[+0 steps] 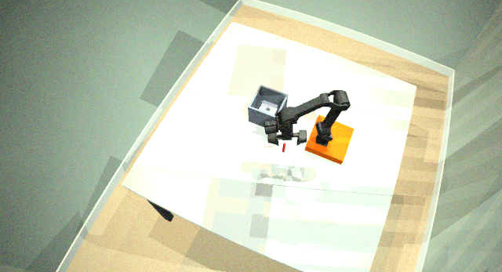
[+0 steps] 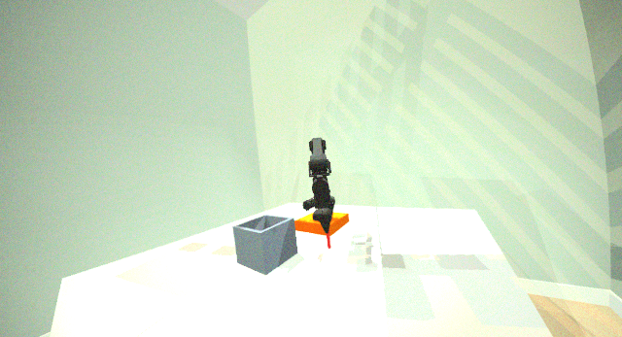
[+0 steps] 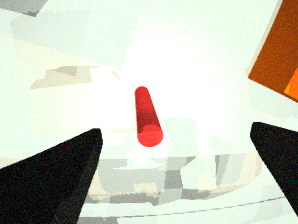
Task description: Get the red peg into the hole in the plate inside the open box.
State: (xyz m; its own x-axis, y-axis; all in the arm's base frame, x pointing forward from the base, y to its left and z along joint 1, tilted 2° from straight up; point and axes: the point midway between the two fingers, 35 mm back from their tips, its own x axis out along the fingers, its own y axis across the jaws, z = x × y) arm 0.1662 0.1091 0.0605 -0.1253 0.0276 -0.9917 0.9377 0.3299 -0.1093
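Observation:
The red peg [image 1: 284,147] [image 2: 328,241] [image 3: 145,112] stands upright on the white table. My gripper [image 1: 289,143] [image 2: 327,230] [image 3: 177,132] is open and empty, pointing down just above the peg. In the wrist view the peg shows between the two wide-spread fingers, nearer the left one, with its top end facing the camera. The open grey-blue box [image 1: 256,116] [image 2: 253,250] stands beside the arm. Inside it, the top view shows the light plate [image 1: 271,104] with a small dark hole. The plate is hidden by the box walls in the exterior view.
The arm's orange base plate [image 1: 343,139] [image 2: 311,226] [image 3: 270,50] lies close to the peg, on the side away from the box. The arm passes near the box's rim in the top view. Shadows and pale reflections cross the table [image 1: 188,146].

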